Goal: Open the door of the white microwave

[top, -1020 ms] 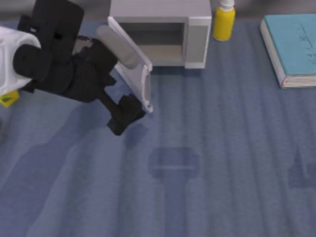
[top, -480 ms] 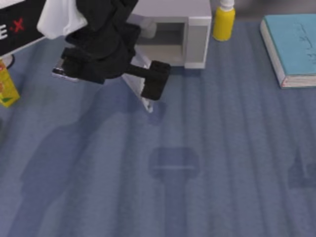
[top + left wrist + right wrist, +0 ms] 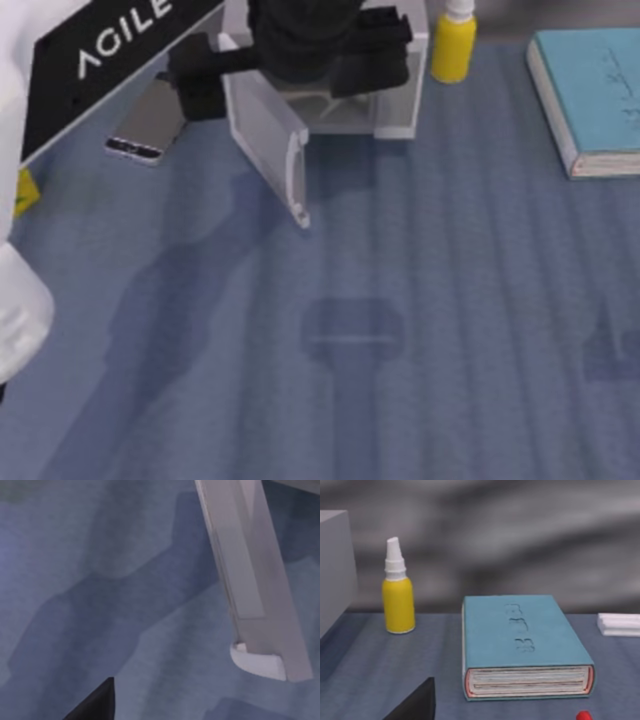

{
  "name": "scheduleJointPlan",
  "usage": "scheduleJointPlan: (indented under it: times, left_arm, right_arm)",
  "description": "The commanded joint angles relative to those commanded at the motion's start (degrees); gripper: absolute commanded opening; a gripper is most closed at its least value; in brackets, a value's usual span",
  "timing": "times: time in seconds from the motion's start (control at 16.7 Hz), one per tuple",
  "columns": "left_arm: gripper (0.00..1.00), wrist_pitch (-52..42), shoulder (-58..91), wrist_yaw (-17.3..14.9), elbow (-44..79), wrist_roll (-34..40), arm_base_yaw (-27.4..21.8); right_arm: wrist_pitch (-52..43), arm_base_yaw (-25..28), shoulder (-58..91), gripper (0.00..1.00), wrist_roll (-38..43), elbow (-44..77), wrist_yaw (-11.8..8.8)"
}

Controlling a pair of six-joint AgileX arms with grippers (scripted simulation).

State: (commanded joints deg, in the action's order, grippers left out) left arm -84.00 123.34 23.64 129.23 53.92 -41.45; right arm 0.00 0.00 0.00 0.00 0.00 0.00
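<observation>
Nearest the camera the blue table [image 3: 450,300] lay bare but for shadows. Just beyond, the free edge of the door [image 3: 268,135] reached out over the cloth. The panel stood swung well away from the front of the white microwave [image 3: 400,75], hinged at that oven's left side, with the cavity exposed behind it. A second before, the left gripper [image 3: 320,50] had been down at that free edge. Half a second before, it had lifted off. Now it hung above the oven's top at the back of the table, clear of the door, which had kept its angle throughout. Whether that gripper was spread or pressed together could not be told; it pinched nothing that showed. I judged the opening only partly done, with the arm still reaching across to the door's inner side to push it wider. Farther right stood a yellow bottle [image 3: 453,45] and a light-blue book [image 3: 590,90]. The right gripper [image 3: 414,702] was parked out of the top view, its state unreadable.
</observation>
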Motion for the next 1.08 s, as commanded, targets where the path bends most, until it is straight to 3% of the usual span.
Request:
scheduleJointPlan:
  times: [0.24,0.42,0.84,1.08]
  left_arm:
    - [1.0,-8.7,6.9,6.7,13.5,14.4,-3.7]
    - [1.0,-12.4,10.0,9.2,19.1,20.3,-5.2]
    - [1.0,-12.8,10.4,9.5,19.8,21.2,-5.1]
    - [1.0,-6.5,8.9,9.3,13.2,19.0,-3.5]
  right_arm:
    - [0.0,0.0,0.0,1.0,0.0,0.0,0.0]
    - [0.0,0.0,0.0,1.0,0.0,0.0,0.0]
    - [0.0,0.0,0.0,1.0,0.0,0.0,0.0]
    - [0.0,0.0,0.0,1.0,0.0,0.0,0.0]
